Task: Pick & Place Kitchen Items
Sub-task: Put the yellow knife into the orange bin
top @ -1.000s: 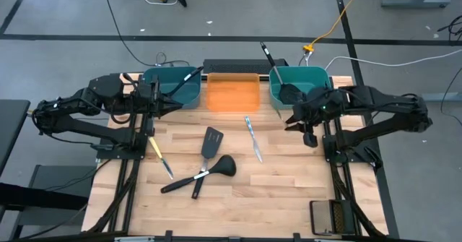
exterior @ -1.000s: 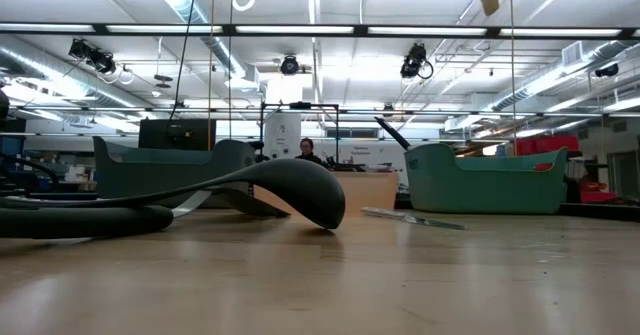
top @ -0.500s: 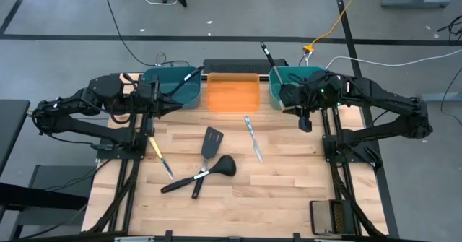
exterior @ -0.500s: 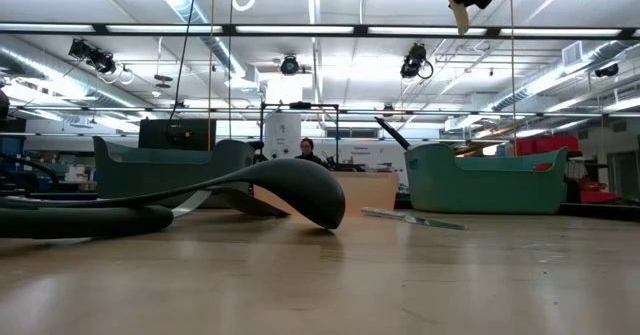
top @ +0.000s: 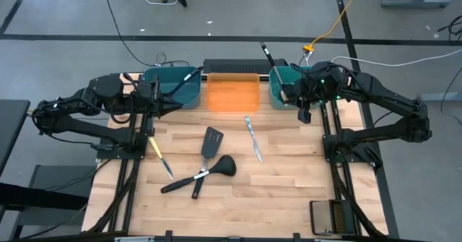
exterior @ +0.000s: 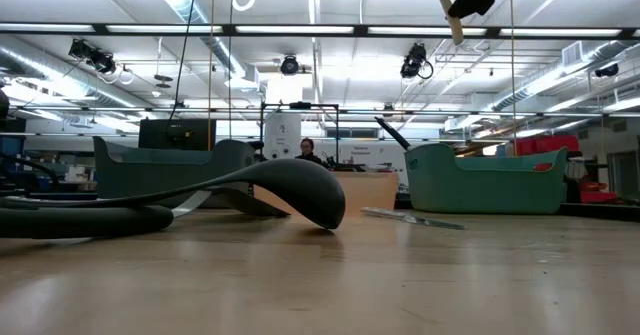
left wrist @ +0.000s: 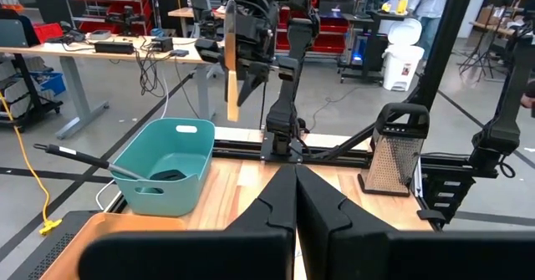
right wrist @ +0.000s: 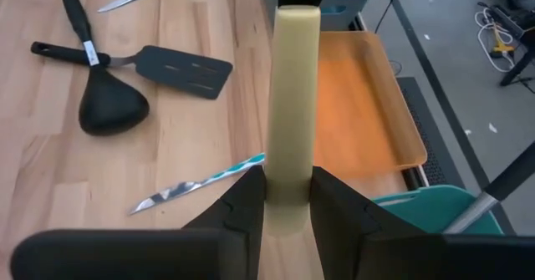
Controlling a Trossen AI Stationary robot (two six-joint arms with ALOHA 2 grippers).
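The right gripper [right wrist: 288,198] is up in the air near the right teal bin [top: 290,78] — its fingers squeeze a pale yellow handle [right wrist: 291,113]. The left gripper [left wrist: 295,198] waits by the left teal bin [top: 177,87], fingers clenched on nothing. On the counter [top: 274,191] lie a spatula [top: 210,144], a ladle [top: 220,167] and two knives — one yellow-handled [top: 159,156], one silver [top: 253,139].

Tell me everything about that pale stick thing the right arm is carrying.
The pale yellow handle is smooth, rounded and plastic-looking, clamped between the right gripper fingers. The blade shows too, pointing up above the fingers. It hangs in the air, roughly upright and slightly tilted, above the right teal bin, touching nothing but the fingers.
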